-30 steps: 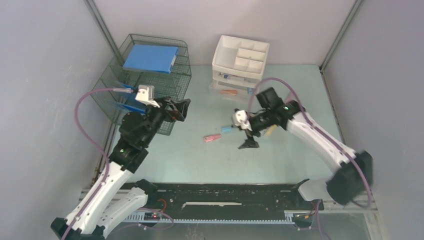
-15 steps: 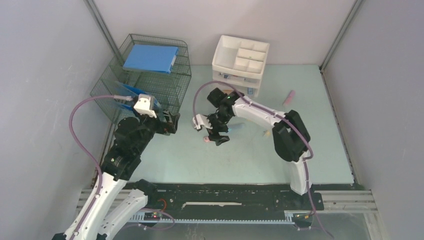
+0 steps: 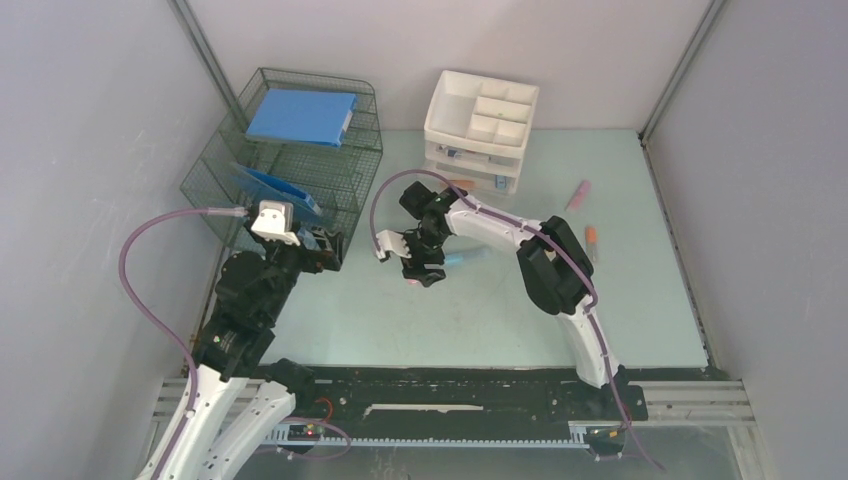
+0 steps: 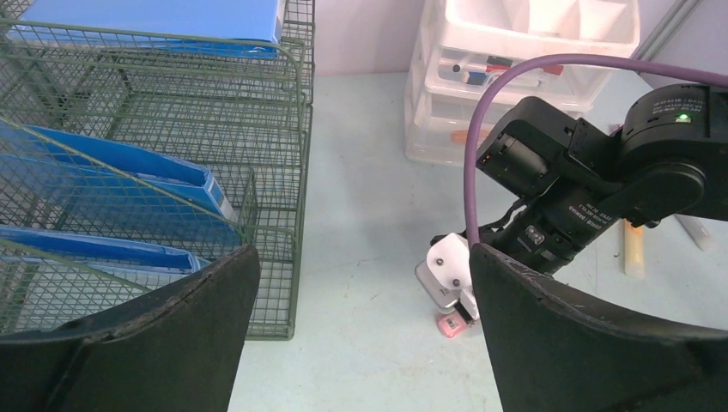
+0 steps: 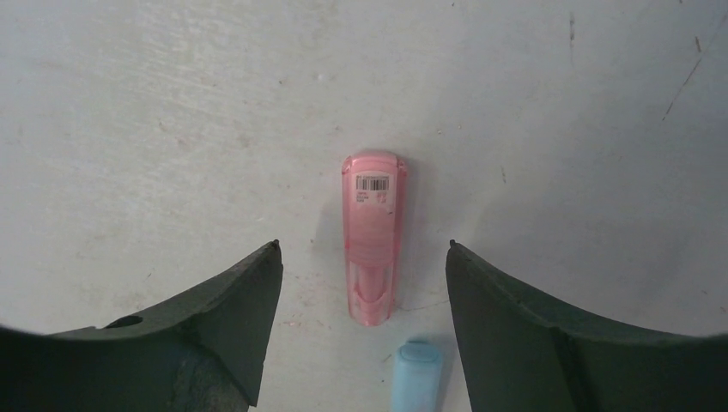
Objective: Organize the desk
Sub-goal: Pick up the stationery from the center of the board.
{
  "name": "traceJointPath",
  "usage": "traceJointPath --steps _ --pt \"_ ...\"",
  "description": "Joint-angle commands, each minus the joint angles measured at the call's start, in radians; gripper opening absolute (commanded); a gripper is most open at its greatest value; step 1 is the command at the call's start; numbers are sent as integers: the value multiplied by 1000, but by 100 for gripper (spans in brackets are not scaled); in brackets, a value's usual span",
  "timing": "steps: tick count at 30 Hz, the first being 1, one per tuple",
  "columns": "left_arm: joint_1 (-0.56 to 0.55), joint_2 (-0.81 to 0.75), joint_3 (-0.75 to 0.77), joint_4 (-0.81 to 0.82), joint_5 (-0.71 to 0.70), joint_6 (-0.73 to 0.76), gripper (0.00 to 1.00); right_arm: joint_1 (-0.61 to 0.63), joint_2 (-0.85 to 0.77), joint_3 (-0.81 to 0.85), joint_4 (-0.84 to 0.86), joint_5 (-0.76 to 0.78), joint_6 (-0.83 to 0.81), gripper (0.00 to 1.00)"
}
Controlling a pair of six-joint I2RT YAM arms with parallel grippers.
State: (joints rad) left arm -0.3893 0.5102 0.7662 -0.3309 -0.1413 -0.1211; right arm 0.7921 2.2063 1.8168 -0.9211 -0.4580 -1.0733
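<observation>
The desk [image 3: 400,330] is a pale mint-green tabletop. A pink highlighter [image 5: 373,236] lies flat on it, lengthwise between the jaws of my right gripper [image 5: 362,249], which hangs open just above it; neither finger touches it. In the top view the right gripper [image 3: 421,272] covers that highlighter. A light blue highlighter [image 5: 416,378] lies just behind the pink one and shows beside the arm [image 3: 464,258]. My left gripper [image 3: 330,247] stands open and empty by the wire rack [image 3: 300,170]. Its wrist view shows the pink highlighter's end [image 4: 452,324] under the right gripper.
The green wire rack [image 4: 172,172] holds blue folders at the back left. A white drawer organizer [image 3: 480,125] stands at the back centre. A pink marker [image 3: 578,193] and an orange-capped marker [image 3: 591,238] lie at the right. A black rail [image 3: 450,385] runs along the front.
My right arm has swung left from the desk's centre to hang over the pink highlighter, and its jaws have narrowed a little. My left arm has drawn back toward the near left.
</observation>
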Motion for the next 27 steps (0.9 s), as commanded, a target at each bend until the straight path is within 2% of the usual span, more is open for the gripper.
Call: traceJointPath --steps 1,9,16,27 --pt "11 -6 -3 30 -17 29 100 14 26 42 26 25 46 76" --pt "12 -7 -4 29 -15 31 100 27 59 41 32 70 68 61" --pt "12 -8 -5 29 -23 32 100 43 54 8 59 109 67 40" --pt "13 -19 -7 29 -34 34 100 54 3 -29 84 82 108 5"
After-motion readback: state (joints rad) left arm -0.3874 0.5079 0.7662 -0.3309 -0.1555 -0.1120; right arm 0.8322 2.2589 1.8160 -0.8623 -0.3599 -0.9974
